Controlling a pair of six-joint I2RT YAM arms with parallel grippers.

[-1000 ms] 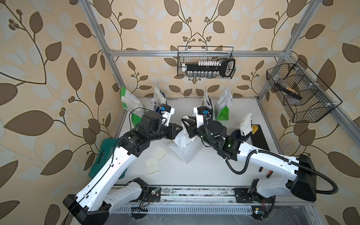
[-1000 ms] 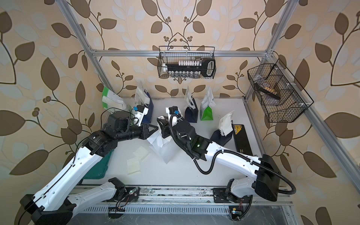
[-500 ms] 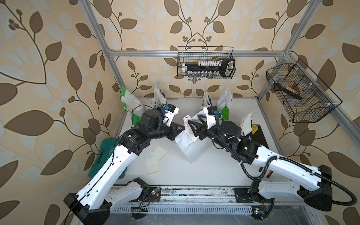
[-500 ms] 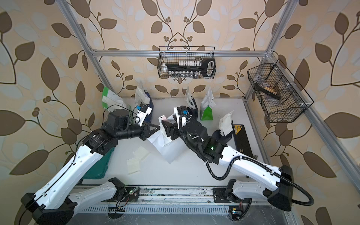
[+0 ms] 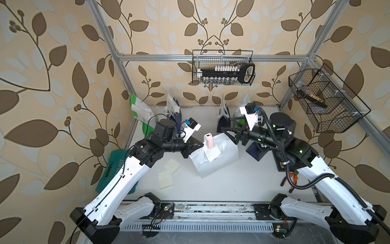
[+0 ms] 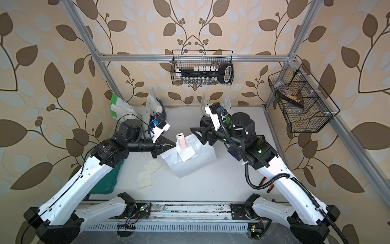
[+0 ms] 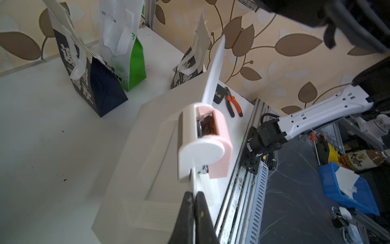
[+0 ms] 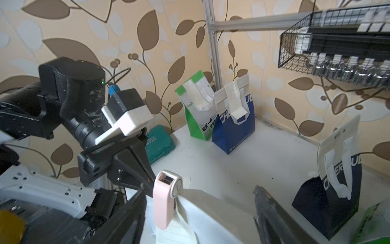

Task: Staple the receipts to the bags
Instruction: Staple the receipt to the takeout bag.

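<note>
A plain white paper bag [image 5: 223,160] sits tilted at the middle of the desk [image 5: 232,186]. A pink-and-white stapler [image 5: 209,141] is clamped over the bag's top edge, and a receipt [image 5: 213,156] hangs beneath it against the bag's face. The left gripper [image 5: 198,145] is pressed together, pinching the bag's top edge just beside the stapler. The right gripper [image 5: 229,135] is spread wide near the bag's other top corner, apart from the stapler. Two loose receipts [image 5: 172,165] lie flat on the desk near the bag, on the left arm's side. A navy bag [image 5: 223,121] stands behind it.
</note>
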